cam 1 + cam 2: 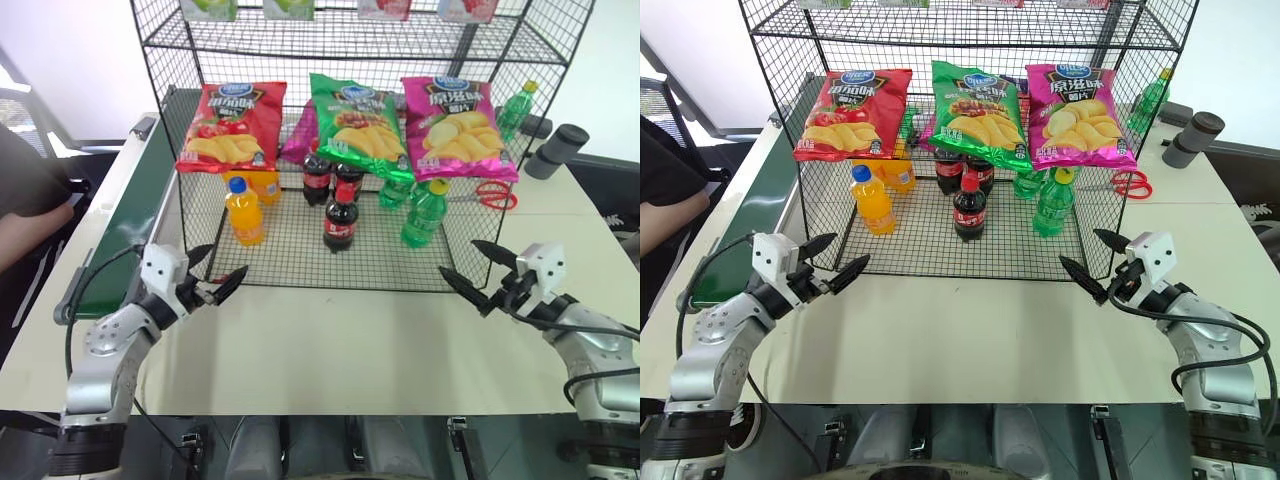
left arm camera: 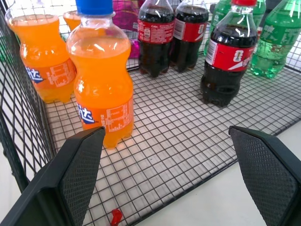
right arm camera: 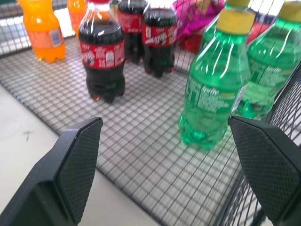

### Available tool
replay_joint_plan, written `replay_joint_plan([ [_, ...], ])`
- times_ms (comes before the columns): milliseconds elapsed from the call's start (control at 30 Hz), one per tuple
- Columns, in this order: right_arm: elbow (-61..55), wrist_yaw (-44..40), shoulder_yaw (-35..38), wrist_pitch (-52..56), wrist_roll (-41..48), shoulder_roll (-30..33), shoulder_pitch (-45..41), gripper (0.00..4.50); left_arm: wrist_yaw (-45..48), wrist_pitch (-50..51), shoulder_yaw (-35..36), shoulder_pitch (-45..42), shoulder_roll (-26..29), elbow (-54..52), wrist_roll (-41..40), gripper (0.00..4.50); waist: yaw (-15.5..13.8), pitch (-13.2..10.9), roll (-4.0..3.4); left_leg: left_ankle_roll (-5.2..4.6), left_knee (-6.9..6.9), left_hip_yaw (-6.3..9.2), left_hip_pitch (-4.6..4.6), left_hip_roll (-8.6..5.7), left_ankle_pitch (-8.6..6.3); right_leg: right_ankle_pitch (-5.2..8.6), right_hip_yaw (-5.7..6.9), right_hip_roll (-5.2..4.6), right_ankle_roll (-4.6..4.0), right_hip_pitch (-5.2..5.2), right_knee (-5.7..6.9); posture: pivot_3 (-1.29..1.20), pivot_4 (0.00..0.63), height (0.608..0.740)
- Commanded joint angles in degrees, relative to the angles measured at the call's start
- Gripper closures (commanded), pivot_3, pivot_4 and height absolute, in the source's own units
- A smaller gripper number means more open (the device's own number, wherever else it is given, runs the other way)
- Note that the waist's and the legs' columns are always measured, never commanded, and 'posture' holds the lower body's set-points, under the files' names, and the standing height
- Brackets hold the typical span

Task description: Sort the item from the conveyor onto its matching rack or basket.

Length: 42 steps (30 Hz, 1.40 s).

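On the basket (image 1: 300,275) mesh, the front cola bottle (image 1: 340,222) stands upright among orange and green bottles. Both the left gripper (image 1: 215,278) and right gripper (image 1: 478,270) hover spread and empty. Likely rigid, slick, liquid-heavy: grip mid-label

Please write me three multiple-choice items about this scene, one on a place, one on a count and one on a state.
1. Where does the nearest cola bottle stand?
A. On the green belt
B. On the wire basket floor
C. On the bare table

2. How many chip bags hang across the rack's front?
A. Two
B. Three
C. Five

3. How is the left end effector?
A. Open, holding nothing
B. Shut on a cola bottle
C. Shut on scissors

Answers:
1 B, it stands upright on the mesh between the orange bottle and the green bottle.
2 B, one red, one green, one pink.
3 A, its fingers are spread with nothing between them.
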State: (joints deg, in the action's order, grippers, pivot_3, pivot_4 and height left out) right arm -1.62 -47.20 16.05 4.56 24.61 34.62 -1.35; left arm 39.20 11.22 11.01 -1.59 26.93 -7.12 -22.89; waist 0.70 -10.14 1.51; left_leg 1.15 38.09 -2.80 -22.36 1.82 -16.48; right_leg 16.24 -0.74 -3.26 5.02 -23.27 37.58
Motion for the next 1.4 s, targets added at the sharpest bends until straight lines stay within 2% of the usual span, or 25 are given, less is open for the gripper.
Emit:
replay_joint_plan([
  [33,0.1,0.5,0.7,-1.9,-0.2,-0.6,-0.8,0.05,0.0,-2.9,0.3,-1.0,0.0,0.1,0.9,0.00,0.0,0.0,0.00,0.00,0.00,0.00,0.00,0.00,0.00,0.00,0.00,0.00,0.00,0.00,0.00,0.00,0.150,0.740],
  [633,4.7,-0.9,0.0,-6.7,-1.1,-2.3,-2.2,0.05,-0.7,-3.7,-0.2,-2.5,-0.1,1.4,1.4,0.00,0.0,0.0,0.00,0.00,0.02,0.00,0.01,0.01,0.00,0.00,0.00,0.01,0.01,0.01,0.02,0.00,0.150,0.740],
  [1400,-1.1,2.5,-3.5,-4.2,0.0,-5.1,-5.4,0.05,-0.6,-4.3,-0.6,-5.2,-0.5,3.0,1.6,0.00,0.0,0.0,0.00,0.00,0.03,0.01,0.02,0.00,0.00,0.00,0.00,0.00,0.01,0.01,0.04,0.00,0.150,0.740],
])
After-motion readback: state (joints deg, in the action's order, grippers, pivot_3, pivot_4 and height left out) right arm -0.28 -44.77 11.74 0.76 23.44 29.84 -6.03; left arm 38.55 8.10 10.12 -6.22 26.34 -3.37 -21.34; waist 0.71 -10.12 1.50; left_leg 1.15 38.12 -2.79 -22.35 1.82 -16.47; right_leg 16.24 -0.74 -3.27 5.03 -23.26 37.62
